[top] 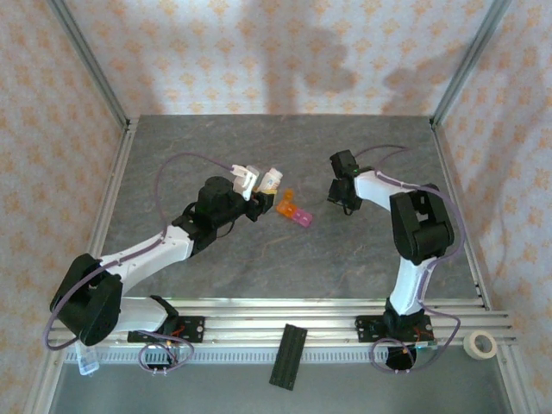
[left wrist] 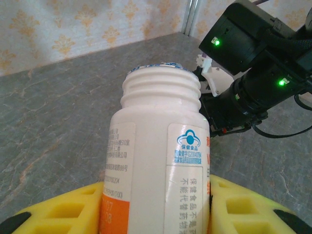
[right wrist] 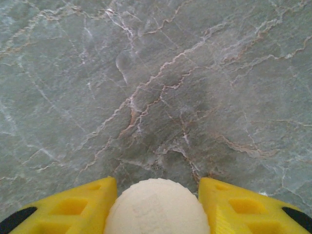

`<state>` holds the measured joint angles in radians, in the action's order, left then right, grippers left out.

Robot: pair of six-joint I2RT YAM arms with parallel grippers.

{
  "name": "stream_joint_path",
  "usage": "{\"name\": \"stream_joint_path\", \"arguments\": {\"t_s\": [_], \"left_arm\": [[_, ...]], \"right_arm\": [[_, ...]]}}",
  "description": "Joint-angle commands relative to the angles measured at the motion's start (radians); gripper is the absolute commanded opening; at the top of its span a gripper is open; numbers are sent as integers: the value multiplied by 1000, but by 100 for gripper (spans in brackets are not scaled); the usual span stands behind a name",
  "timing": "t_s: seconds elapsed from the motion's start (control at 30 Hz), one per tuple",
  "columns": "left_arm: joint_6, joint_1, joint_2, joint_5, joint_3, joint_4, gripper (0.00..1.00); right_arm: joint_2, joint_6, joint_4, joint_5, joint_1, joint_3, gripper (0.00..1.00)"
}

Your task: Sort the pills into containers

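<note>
Two grippers, one clamped on something and the other opening, flank the containers (top: pixel 294 211) near the middle of the table (top: pixel 216 267).
On the bottle side, the left gripper (left wrist: pixel 156 217) has its yellow fingers (left wrist: pixel 63 212) pressed against both sides of an uncapped white pill bottle (left wrist: pixel 158 146), whose threaded neck points away from the wrist camera. The bottle's label (left wrist: pixel 187 161) carries a blue emblem over the Chinese characters 保健食品. The finer Chinese print below and beside them is too small to read, and an orange band runs along the bottom. The right gripper (right wrist: pixel 158 209) is opening around a rounded cream-white object (right wrist: pixel 156 200); its fingers (right wrist: pixel 243 209) are on either side of it, above bare grey marbled tabletop. The containers, joined orange and pink cubes, lie just beside the bottle's mouth, well apart from every table edge, orange nearer the bottle.
</note>
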<state>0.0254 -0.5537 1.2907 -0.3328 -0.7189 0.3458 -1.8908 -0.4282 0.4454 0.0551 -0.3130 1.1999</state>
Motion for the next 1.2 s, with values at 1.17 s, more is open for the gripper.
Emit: {"name": "stream_joint_path", "arguments": {"t_s": [1.17], "left_arm": [[-108, 8, 137, 4, -66, -238, 0]], "right_arm": [[338, -90, -202, 176, -126, -241, 65]]}}
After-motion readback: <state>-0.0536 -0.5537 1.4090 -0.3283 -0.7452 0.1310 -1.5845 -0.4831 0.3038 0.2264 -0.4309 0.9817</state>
